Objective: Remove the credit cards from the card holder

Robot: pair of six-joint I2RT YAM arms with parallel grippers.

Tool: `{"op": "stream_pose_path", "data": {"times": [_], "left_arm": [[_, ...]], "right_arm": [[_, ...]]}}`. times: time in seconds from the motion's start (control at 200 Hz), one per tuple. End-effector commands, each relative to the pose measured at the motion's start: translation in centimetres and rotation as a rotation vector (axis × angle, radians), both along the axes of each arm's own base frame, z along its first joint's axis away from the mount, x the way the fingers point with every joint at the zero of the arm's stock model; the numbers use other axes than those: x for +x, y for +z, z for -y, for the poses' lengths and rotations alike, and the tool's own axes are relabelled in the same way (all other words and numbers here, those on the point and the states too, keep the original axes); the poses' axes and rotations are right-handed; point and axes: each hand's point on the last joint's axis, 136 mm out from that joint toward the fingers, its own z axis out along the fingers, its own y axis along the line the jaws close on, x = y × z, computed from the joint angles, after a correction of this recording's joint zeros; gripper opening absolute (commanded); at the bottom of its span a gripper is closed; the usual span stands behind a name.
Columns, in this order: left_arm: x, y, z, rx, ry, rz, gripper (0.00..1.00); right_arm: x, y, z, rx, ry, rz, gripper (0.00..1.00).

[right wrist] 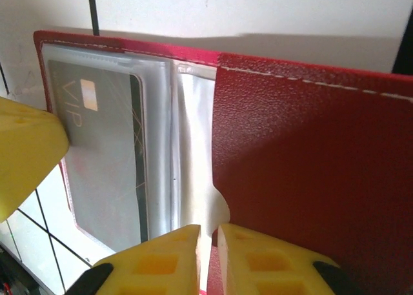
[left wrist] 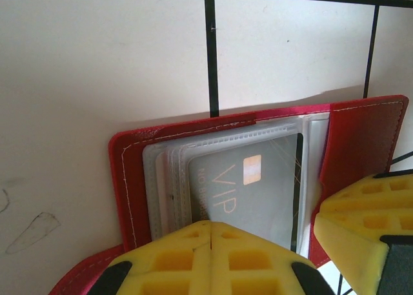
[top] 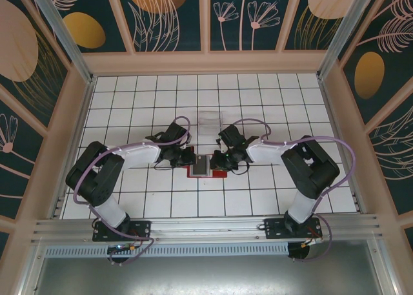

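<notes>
The red card holder (top: 219, 173) lies open on the tiled table between both grippers. Its clear sleeves hold a dark grey credit card (left wrist: 258, 185) marked VIP, which also shows in the right wrist view (right wrist: 103, 153). My left gripper (left wrist: 211, 227) is shut, its yellow tips pressed down on the near edge of the sleeves (left wrist: 164, 179). My right gripper (right wrist: 208, 233) is closed to a narrow slit over a pale strip of the clear plastic sleeve that sticks out at the notch of the red pocket (right wrist: 310, 153). In the top view the left gripper (top: 187, 158) and right gripper (top: 216, 161) are a little apart over the holder.
A clear plastic tray (top: 210, 122) stands just behind the holder. The white tiled table (top: 148, 101) is walled by a beige frame on three sides. The arm bases sit at the near edge.
</notes>
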Motion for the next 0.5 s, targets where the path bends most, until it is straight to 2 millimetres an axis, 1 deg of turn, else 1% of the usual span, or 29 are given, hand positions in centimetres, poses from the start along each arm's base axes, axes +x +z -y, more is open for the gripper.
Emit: {"op": "stream_pose_path", "data": {"times": [0.0, 0.125, 0.19, 0.325, 0.41, 0.495], "left_arm": [[-1.4, -2.5, -1.9, 0.101, 0.003, -0.045, 0.04], [-1.2, -2.3, -1.8, 0.102, 0.001, -0.043, 0.04], [-0.9, -1.6, -1.6, 0.089, 0.002, -0.029, 0.04], [-0.5, -0.1, -0.9, 0.052, 0.006, -0.012, 0.05], [-0.3, 0.5, -0.8, 0.045, 0.008, 0.001, 0.06], [-0.3, 0.9, -0.8, 0.042, 0.008, 0.006, 0.07]], "right_arm": [[-0.7, -3.1, 2.5, -0.13, -0.032, -0.039, 0.15], [-0.5, -2.6, 2.5, -0.138, -0.031, -0.027, 0.15], [-0.1, -1.6, 2.0, -0.123, -0.028, -0.009, 0.15], [0.7, 1.1, 0.7, -0.059, -0.027, 0.031, 0.17], [1.1, 2.3, -0.1, -0.023, -0.024, 0.043, 0.17], [1.3, 3.0, -0.5, -0.005, -0.024, 0.054, 0.19]]}}
